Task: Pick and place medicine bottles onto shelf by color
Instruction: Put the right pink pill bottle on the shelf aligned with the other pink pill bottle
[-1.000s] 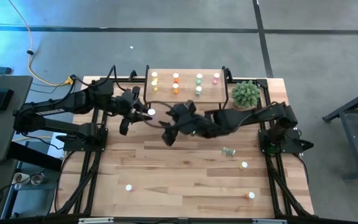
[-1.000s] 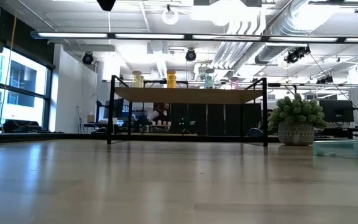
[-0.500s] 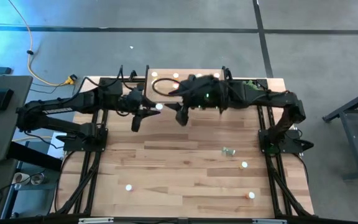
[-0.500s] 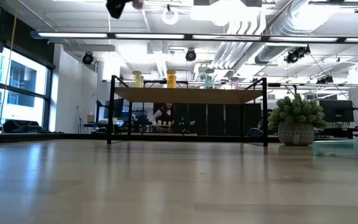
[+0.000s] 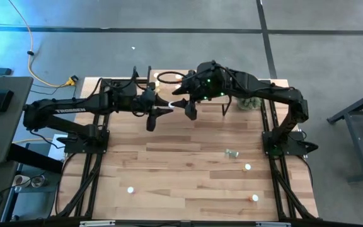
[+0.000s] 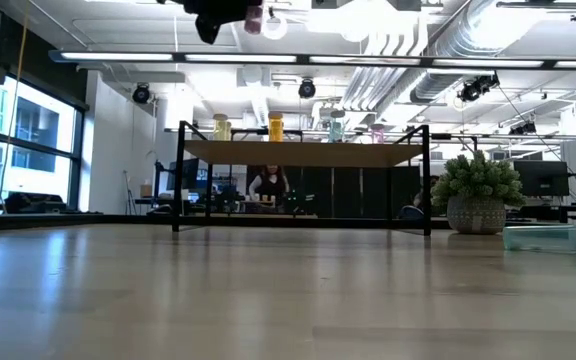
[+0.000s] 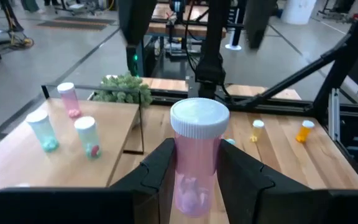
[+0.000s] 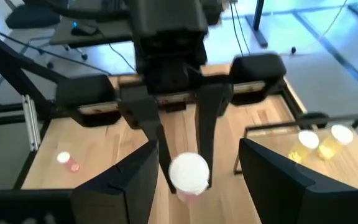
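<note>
I see the big light-wood plank tabletop (image 5: 169, 164) carrying the small raised light-wood shelf on black legs (image 6: 303, 153) at its far edge, green plant ball in a pot (image 6: 476, 195) just beside it. Loose on the tabletop: one clear greenish bottle lying on its side (image 5: 232, 152), three white-capped bottles (image 5: 247, 167) (image 5: 254, 198) (image 5: 130, 189) standing well apart. On the shelf, yellow, orange, green, pink bottles (image 6: 275, 127) standing.

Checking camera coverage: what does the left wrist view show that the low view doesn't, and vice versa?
Left wrist only: the left gripper shut on a pink bottle, plus loose orange bottles on the tabletop. Low view only: a green bottle lying on its side, and the room behind. Both: bottles standing on the shelf and the plant ball.
</note>
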